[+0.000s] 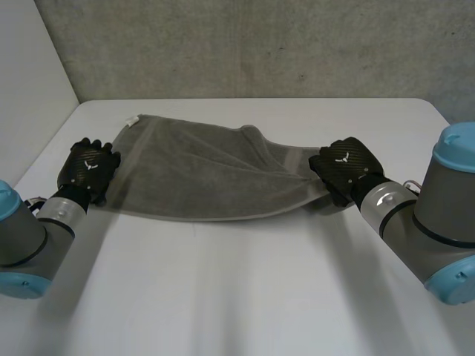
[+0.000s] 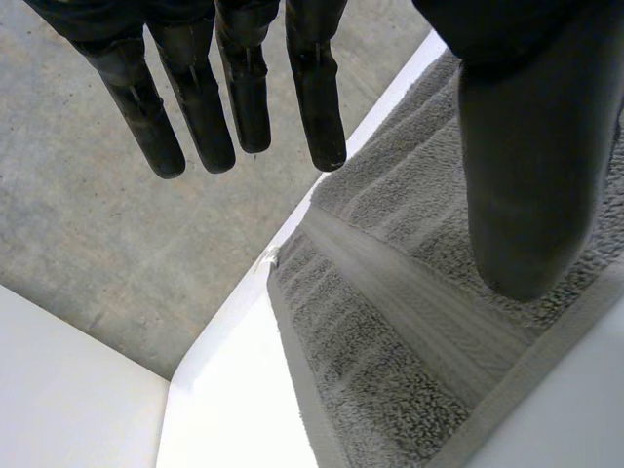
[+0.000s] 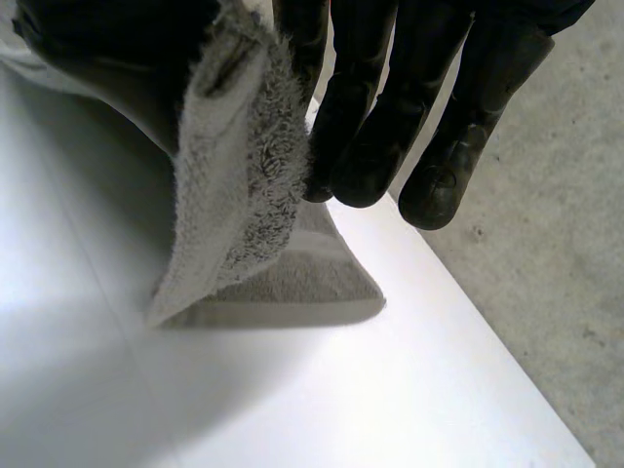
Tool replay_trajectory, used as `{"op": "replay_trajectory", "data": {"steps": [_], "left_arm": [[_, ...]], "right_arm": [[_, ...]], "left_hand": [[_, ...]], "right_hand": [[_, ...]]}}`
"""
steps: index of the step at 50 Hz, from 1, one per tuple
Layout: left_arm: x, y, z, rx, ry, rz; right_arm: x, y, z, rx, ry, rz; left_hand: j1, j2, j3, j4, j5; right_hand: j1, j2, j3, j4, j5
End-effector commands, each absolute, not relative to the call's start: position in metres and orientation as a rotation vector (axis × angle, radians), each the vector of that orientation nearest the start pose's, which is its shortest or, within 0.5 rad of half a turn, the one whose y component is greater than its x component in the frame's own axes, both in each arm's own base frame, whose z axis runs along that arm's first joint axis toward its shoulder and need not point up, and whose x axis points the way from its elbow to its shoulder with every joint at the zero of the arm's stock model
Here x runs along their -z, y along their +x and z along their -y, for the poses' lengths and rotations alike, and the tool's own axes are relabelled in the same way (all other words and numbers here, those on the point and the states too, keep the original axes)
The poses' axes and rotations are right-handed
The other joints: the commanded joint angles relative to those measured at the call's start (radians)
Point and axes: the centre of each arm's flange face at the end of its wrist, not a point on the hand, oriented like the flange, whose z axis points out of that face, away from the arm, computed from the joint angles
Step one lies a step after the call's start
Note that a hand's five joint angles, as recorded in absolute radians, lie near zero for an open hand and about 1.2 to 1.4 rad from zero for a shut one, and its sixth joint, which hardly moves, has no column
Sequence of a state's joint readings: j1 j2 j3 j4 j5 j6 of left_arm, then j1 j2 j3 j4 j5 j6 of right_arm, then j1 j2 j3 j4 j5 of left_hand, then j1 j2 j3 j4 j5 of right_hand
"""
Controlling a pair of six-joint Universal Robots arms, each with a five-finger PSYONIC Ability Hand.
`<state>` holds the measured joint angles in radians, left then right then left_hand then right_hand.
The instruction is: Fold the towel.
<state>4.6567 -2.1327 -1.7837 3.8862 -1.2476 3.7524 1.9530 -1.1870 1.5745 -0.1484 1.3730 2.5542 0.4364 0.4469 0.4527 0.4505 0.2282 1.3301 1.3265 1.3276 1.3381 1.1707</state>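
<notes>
1. White table (image 1: 237,297) below a grey concrete wall (image 1: 260,44): a grey towel (image 1: 200,174) lies stretched across the tabletop between the robot's two arms.
2. At one short end of the towel, the left hand (image 1: 89,169) sits at the near corner, palm down.
3. Its wrist view shows its fingers (image 2: 244,97) straight and side by side, held well apart from the thumb (image 2: 531,175) and clear of the cloth.
4. Below that thumb lies the towel (image 2: 390,322), its woven band running off past the fingertips. Whether the thumb touches the pile cannot be told.
5. Beyond the left fingertips, a small white tag (image 2: 265,258) sticks out from the towel's far corner at the table's rim.
6. At the opposite end, the right hand (image 1: 343,167) has the cloth gathered into creases that fan out from its fingertips.
7. In its own wrist view, the right fingers (image 3: 370,127) are curled and press the towel's edge (image 3: 244,166) against the thumb, clamped on it.
8. From that pinch the cloth hangs down to the table (image 3: 292,409), with a corner lying flat just under the fingertips.
</notes>
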Motion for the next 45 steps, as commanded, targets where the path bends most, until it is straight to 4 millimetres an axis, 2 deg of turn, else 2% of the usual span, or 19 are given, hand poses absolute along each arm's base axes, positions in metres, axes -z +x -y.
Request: {"op": "replay_trajectory", "data": {"steps": [1,5,10,19,37,45], "left_arm": [[-0.118,-0.181,0.359,2.098,0.983,-1.93],[-0.115,-0.183,0.357,2.111,0.965,-1.981],[-0.114,-0.192,0.345,2.136,1.026,-2.016],[-0.109,-0.192,0.346,2.131,1.085,-2.055],[-0.095,-0.189,0.36,2.074,1.078,-2.125],[-0.096,-0.189,0.361,2.078,1.074,-2.118]], "right_arm": [[-0.183,0.261,0.281,1.964,-1.265,-2.095],[-0.182,0.261,0.28,1.955,-1.241,-2.102],[-0.179,0.261,0.279,1.923,-1.174,-2.113],[-0.177,0.26,0.281,1.92,-1.147,-2.12],[-0.174,0.227,0.322,2.023,-1.006,-2.242],[-0.172,0.22,0.33,2.03,-0.984,-2.271]], "left_hand": [[-0.05,-0.06,-0.066,-0.064,-0.016],[-0.064,-0.075,-0.081,-0.078,-0.031],[-0.094,-0.104,-0.11,-0.108,-0.06],[-0.117,-0.128,-0.133,-0.131,-0.084],[-0.191,-0.201,-0.207,-0.205,-0.157],[-0.191,-0.201,-0.207,-0.205,-0.157]], "right_hand": [[0.066,0.07,0.069,0.058,0.051],[0.066,0.07,0.069,0.058,0.051],[0.066,0.07,0.069,0.058,0.051],[0.066,0.07,0.069,0.058,0.051],[0.066,0.07,0.069,0.058,0.051],[0.066,0.07,0.069,0.058,0.051]]}}
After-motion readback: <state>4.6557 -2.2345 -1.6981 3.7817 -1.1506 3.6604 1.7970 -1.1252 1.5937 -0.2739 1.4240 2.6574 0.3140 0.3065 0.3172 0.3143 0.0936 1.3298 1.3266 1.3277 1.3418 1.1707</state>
